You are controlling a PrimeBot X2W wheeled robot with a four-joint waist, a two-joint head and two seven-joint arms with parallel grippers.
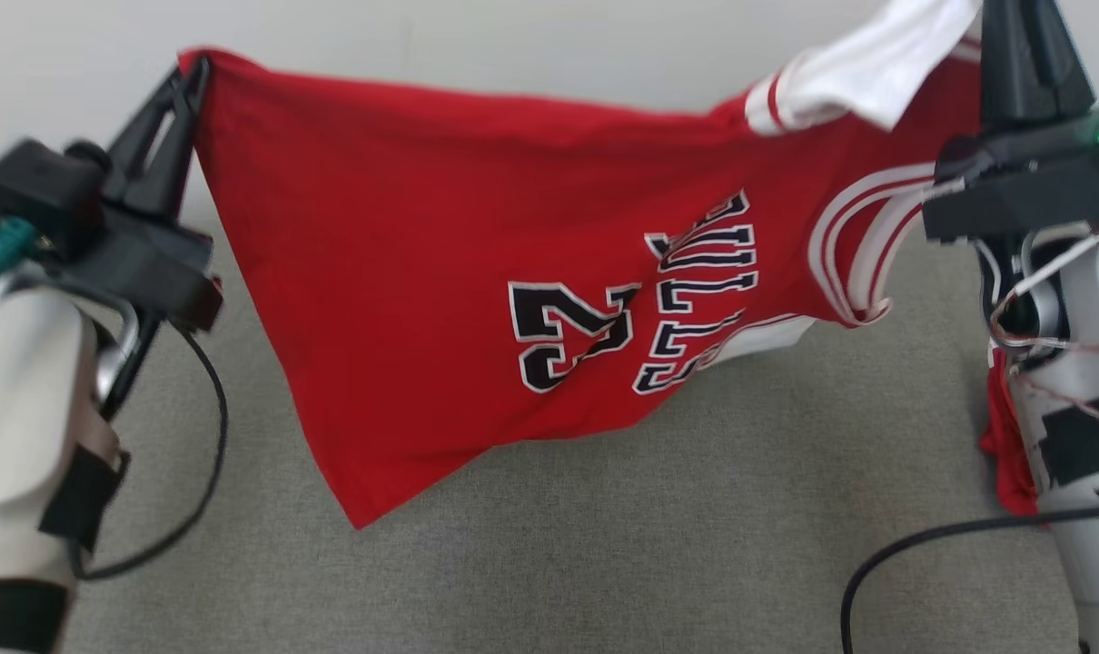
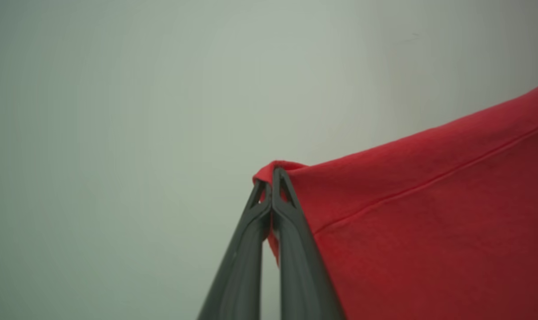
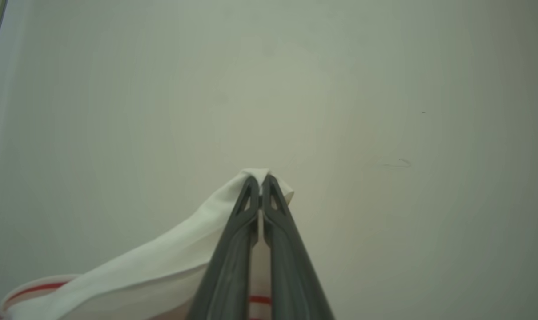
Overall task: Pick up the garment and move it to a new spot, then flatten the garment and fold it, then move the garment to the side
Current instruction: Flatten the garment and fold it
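Note:
The garment (image 1: 440, 236) is a red jersey with black-and-white lettering, the number 23 and white-striped trim. It hangs stretched in the air between both grippers, above the grey surface. My left gripper (image 1: 195, 68) is shut on its red hem corner at the upper left; the left wrist view shows that gripper (image 2: 271, 175) pinching the red cloth (image 2: 429, 222). My right gripper (image 3: 260, 182) is shut on a white part of the garment (image 3: 162, 271) near a sleeve. In the head view the white sleeve (image 1: 867, 68) drapes beside the right gripper's dark fingers (image 1: 1026, 54) at the top right.
A grey carpet-like surface (image 1: 604, 545) lies below the hanging garment, with a pale wall (image 1: 513, 45) behind it. Black cables (image 1: 922, 545) run near both arms at the lower left and lower right.

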